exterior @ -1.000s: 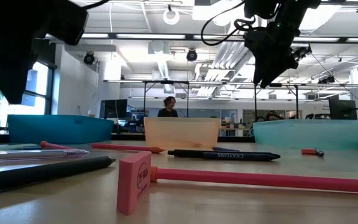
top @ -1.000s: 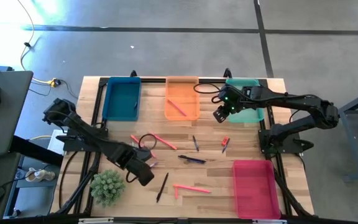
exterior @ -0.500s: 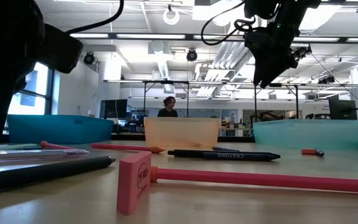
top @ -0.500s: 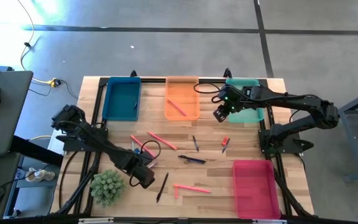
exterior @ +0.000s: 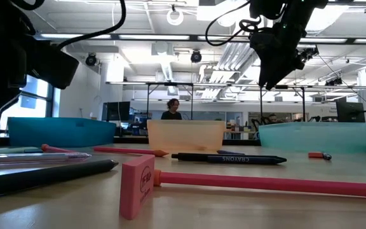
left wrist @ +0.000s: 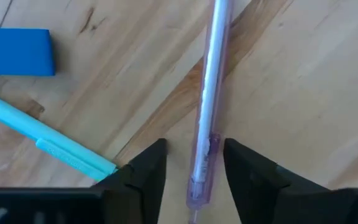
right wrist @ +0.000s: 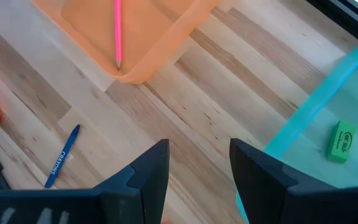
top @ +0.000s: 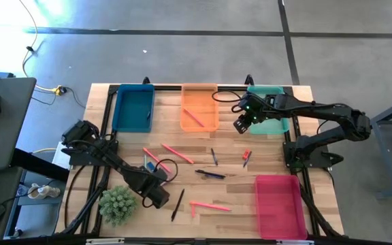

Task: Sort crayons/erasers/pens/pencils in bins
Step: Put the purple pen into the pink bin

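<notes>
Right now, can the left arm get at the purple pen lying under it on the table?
Probably yes. The left end effector is low over the purple pen, one finger on each side and nothing between; the light blue pen lies off to one side.

The high view looks straight down on the whole light wooden table (top: 237, 194). The low view sits at tabletop level, facing across it into the room. Each wrist view looks closely down at the wood; the right one shares the shallow orange plastic bin (right wrist: 160, 37) with both.
</notes>
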Robot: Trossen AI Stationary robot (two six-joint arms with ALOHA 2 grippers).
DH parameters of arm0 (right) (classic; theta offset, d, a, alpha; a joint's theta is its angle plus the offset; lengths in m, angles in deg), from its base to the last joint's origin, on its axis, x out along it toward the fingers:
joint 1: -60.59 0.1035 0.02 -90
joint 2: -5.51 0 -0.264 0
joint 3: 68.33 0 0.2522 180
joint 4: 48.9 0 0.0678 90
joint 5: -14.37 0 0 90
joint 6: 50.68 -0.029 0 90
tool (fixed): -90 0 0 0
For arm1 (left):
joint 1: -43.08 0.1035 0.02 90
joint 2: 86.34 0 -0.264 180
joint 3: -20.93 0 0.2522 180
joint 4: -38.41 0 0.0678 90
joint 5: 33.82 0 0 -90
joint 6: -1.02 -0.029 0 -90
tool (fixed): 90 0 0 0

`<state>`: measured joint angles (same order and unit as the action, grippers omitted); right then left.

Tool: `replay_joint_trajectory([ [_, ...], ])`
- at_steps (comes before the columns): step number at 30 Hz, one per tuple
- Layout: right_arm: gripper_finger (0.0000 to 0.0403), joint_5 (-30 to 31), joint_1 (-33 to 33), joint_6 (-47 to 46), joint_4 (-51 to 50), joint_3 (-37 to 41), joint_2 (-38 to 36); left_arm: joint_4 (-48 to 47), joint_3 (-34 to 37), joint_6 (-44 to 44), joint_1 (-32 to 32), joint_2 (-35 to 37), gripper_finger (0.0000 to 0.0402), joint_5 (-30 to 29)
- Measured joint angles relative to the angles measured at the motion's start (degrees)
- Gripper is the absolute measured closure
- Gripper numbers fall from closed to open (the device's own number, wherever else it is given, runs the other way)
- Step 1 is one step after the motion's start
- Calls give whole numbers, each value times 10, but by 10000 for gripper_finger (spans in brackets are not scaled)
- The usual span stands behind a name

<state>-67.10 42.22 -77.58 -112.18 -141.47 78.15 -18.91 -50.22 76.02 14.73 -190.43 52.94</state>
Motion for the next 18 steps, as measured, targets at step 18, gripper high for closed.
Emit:
replay_joint_trajectory([
  [18, 242, 1, 0, 19, -4, 0, 0, 7, -9, 13, -18, -5, 366, -28],
])
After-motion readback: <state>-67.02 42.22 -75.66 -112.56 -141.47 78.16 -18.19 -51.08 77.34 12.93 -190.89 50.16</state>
